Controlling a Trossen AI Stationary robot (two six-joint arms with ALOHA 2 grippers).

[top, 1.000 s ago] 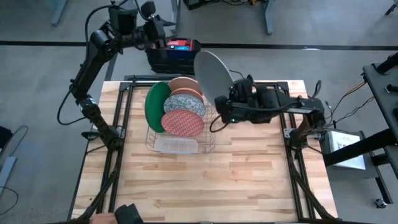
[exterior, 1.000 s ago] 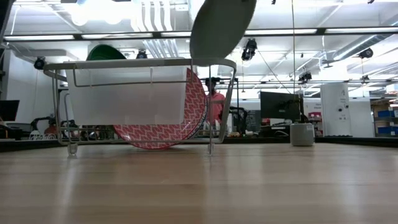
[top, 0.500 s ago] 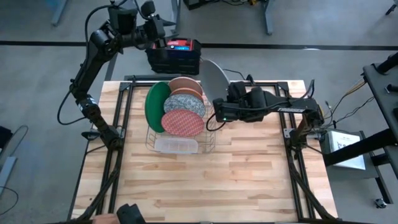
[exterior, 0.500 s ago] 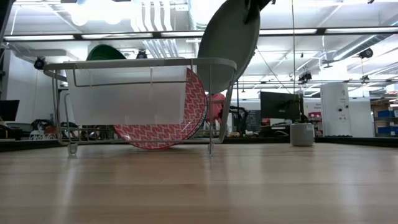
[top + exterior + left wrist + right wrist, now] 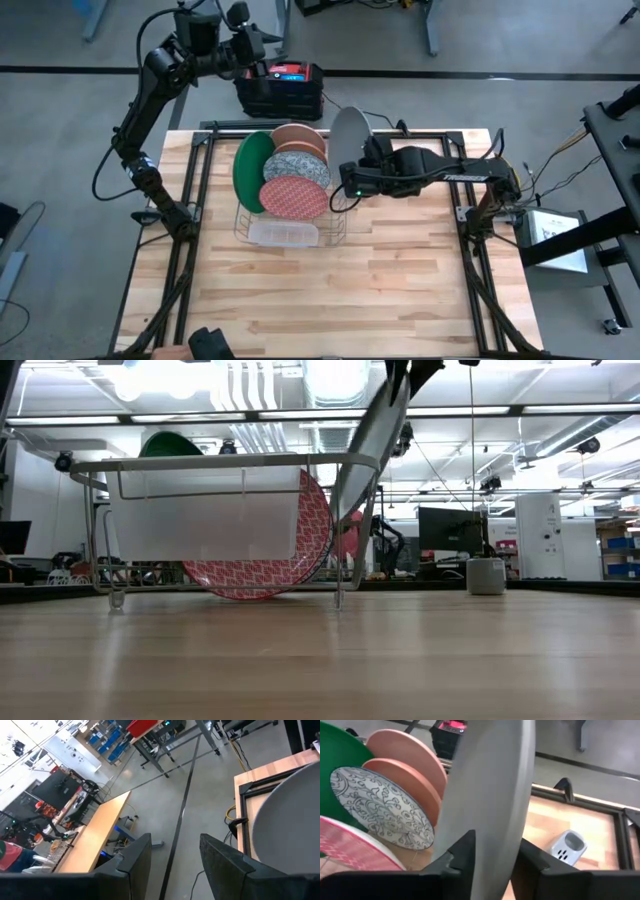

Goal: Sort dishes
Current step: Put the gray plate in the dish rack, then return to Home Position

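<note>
Bright, even light falls from overhead ceiling tubes, which flare white in the low view. The pale wooden surface shows only soft, faint shadows. In the low view its near part lies blurred, out of focus.

Grey plate cut off at frame top in right wrist view; green plate mostly hidden behind rack tray (low view).

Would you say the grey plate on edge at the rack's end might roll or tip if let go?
Probably. The grey plate is held in the air on edge, tilted, between the right gripper fingers, so it may roll or fall flat unless the wire rack catches it. It looks rigid and smooth, likely slippery.
</note>
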